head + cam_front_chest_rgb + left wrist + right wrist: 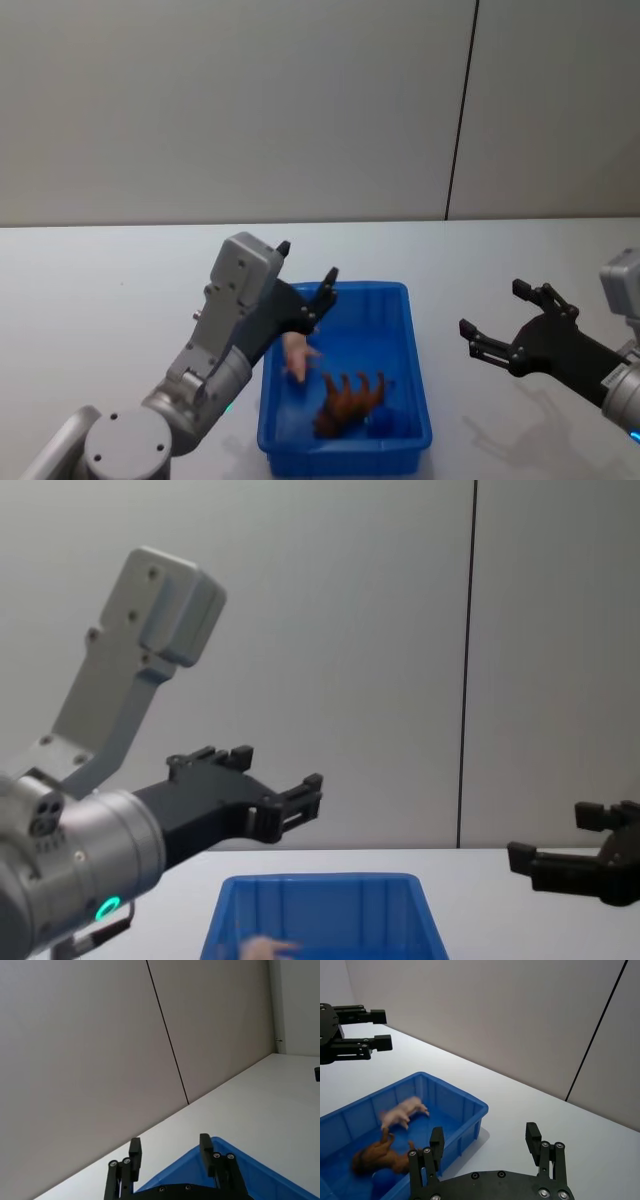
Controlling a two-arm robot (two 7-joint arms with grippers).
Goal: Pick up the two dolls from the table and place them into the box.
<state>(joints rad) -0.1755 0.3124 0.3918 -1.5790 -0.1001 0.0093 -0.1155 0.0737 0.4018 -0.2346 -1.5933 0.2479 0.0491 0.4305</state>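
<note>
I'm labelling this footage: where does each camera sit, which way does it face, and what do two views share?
Head: high, looking down on the blue box, both dolls inside, both arms.
Chest: low, facing the wall across the table; left gripper above the box.
Left wrist: along its open jaws toward the wall, over the box rim.
Right wrist: over the right gripper, toward the box.
Head and right wrist share the pink doll and brown doll.

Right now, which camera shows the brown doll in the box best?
The right wrist view: the brown doll lies mostly unobstructed on the floor of the blue box, beside the pink doll. The head view also shows it clearly, from above. The chest view catches the box and a bit of pink.
</note>
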